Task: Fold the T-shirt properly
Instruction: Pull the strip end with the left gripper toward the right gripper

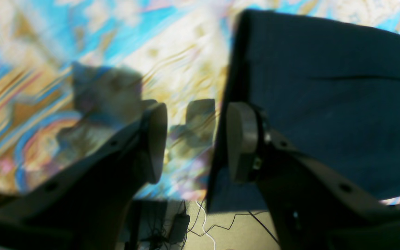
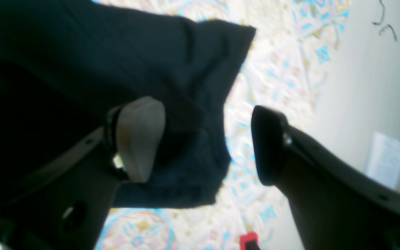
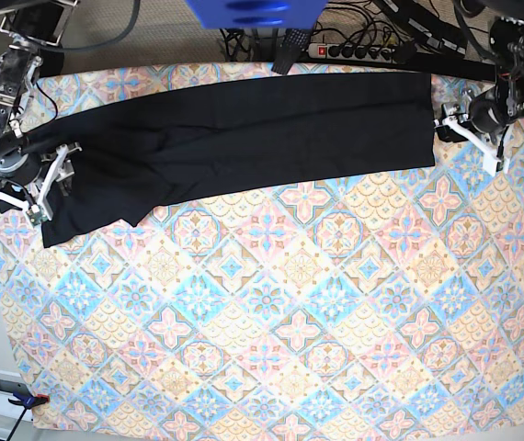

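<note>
The black T-shirt [image 3: 271, 129] lies as a long folded strip across the far part of the table, its left end lower than its right. My left gripper [image 3: 472, 142] is open just off the strip's right end. In the left wrist view the left gripper [image 1: 198, 142] hangs over bare cloth beside the shirt's edge [image 1: 325, 104], with one finger [image 1: 241, 142] above that edge. My right gripper [image 3: 51, 184] is open over the shirt's left end. In the right wrist view the right gripper [image 2: 203, 142] stands open above a corner of the black fabric [image 2: 186, 69], holding nothing.
A patterned blue, orange and cream tablecloth [image 3: 271, 303] covers the table. A power strip with cables [image 3: 354, 50] lies beyond the far edge, below a blue object [image 3: 253, 11]. Cables show on the floor [image 1: 203, 225]. A small red thing [image 2: 248, 241] sits by the table's left edge.
</note>
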Available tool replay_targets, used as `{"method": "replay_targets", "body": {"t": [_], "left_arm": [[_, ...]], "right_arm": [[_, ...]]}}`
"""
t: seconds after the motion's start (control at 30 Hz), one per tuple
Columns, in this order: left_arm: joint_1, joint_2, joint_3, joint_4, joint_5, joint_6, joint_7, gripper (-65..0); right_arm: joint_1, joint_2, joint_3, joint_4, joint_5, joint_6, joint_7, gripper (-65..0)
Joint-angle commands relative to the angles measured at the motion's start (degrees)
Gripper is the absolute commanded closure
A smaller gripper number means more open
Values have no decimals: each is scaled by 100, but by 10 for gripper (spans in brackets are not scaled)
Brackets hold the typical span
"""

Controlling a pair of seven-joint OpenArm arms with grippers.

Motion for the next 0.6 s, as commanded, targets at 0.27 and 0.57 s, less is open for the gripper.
{"method": "replay_targets", "body": {"t": [0.27, 0.57], "left_arm": [[4, -101, 345, 73, -43, 20, -54, -279], [57, -251, 345, 73, -148, -147, -27, -277]], "right_arm": [[56, 121, 51, 293, -19, -45, 79, -419], [56, 121, 51, 293, -19, -45, 79, -419]]}}
